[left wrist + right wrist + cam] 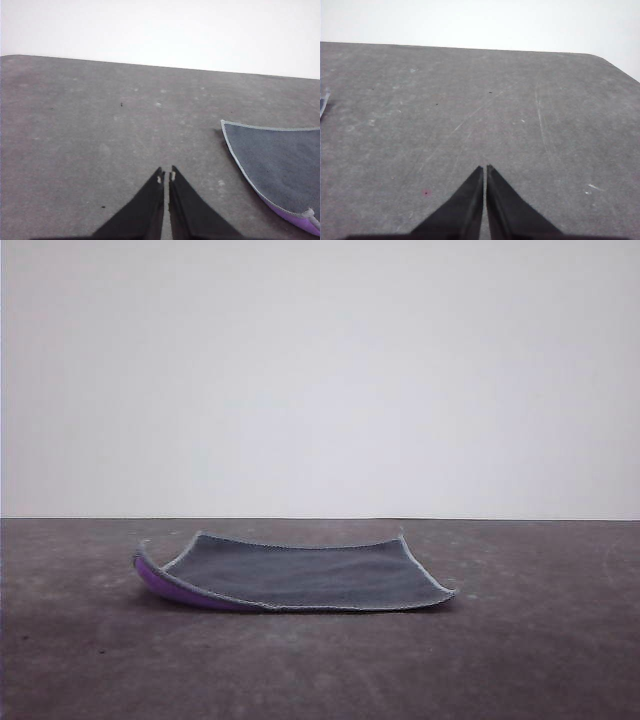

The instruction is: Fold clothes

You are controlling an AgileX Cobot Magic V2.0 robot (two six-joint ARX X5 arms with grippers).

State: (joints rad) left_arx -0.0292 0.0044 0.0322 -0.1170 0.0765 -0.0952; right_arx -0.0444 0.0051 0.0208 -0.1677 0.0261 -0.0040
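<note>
Cloth (300,575), purple underside frontally

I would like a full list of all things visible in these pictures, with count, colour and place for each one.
cloth: one, dark grey on top, bright purple underneath, pale grey stitched edge; lying spread out on the table, its near left corner curled up so the purple shows.
table: one, dark grey, speckled and lightly scratched; under the cloth.
wall: one, plain white; behind the table.
left gripper: one, black; shut, over bare table beside the cloth, apart from it.
right gripper: one, black; shut, over bare table, holding nothing.
</note>
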